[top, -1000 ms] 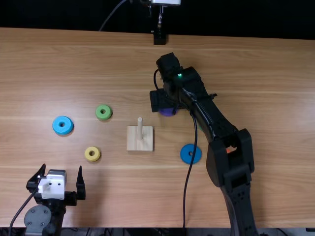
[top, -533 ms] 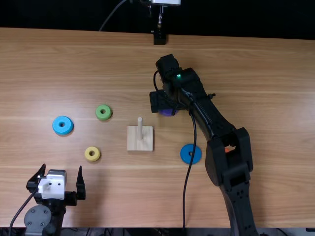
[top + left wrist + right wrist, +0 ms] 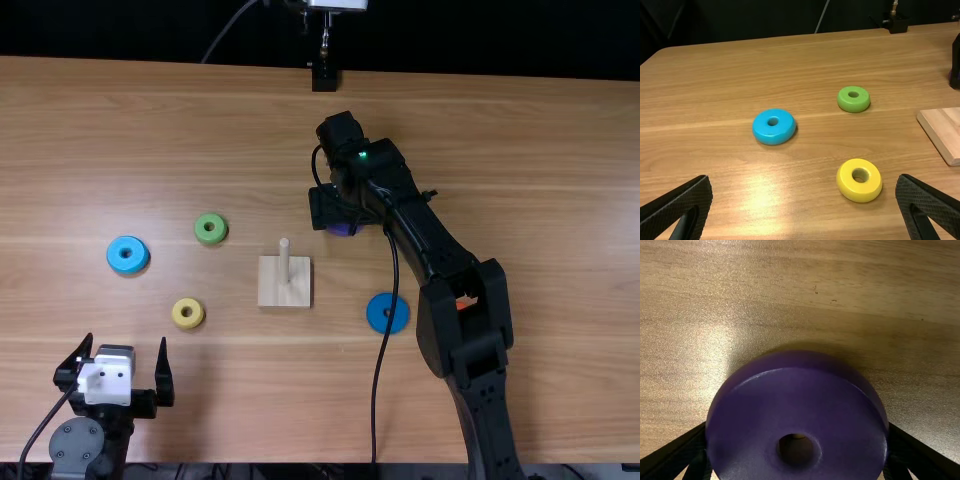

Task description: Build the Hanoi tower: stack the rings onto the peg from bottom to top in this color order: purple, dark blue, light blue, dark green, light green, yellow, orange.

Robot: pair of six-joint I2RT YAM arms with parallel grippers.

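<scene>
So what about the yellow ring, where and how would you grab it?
I'd grip the yellow ring by its outer wall, at two opposite points, coming from straight above. It lies flat on the table, hole up, its round side exposed all round with no neighbour touching it. The left pincer, open wider than the ring, looks well placed.

The right arm (image 3: pixel 465 325) reaches far up the top view and slants left from its elbow to its wrist (image 3: pixel 375 160), where a small green light glows; the right gripper (image 3: pixel 330 205) points steeply down, its fingers (image 3: pixel 675 452) apart in a grip, one on each side. The left arm (image 3: pixel 78 445) sits folded low in the top view's left corner, the left gripper (image 3: pixel 124 345) aimed away from the near edge, its two fingers (image 3: pixel 677 207) spread wide.
</scene>
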